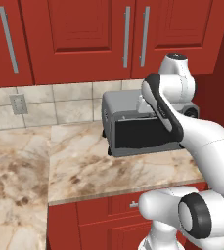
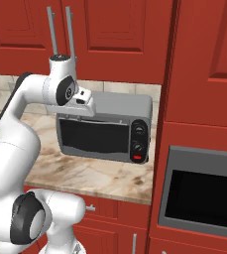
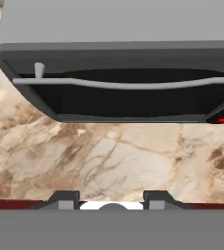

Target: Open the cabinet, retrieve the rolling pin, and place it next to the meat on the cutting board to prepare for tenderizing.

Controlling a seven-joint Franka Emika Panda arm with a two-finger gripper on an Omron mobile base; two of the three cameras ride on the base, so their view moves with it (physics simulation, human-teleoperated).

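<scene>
- Left base view: cabinet is shut, both doors closed, its two silver bar handles side by side at the seam, above and just left of the arm's wrist. Rolling pin is presumably behind those doors; can't confirm. A grey toaster oven sits on the marble desk under the cabinet, arm partly in front of it.
- Right base view: wrist sits just below the lower ends of the same handles, in front of the oven. The hand itself is visible just below the wrist here. Tall red unit with a built-in black oven stands on the right.
- Hand view: camera looks down at the oven top and its door bar, with desk nearer. Hand fingers stand part open with nothing between them.
- Step in hand, my read: open the cabinet. Needs the hand tipped up from pointing down to facing the doors, then raised to mid-handle.
- Take one handle only and pull along the door's arc.
- Risk: clipping the oven top while reorienting, so lift first.
</scene>
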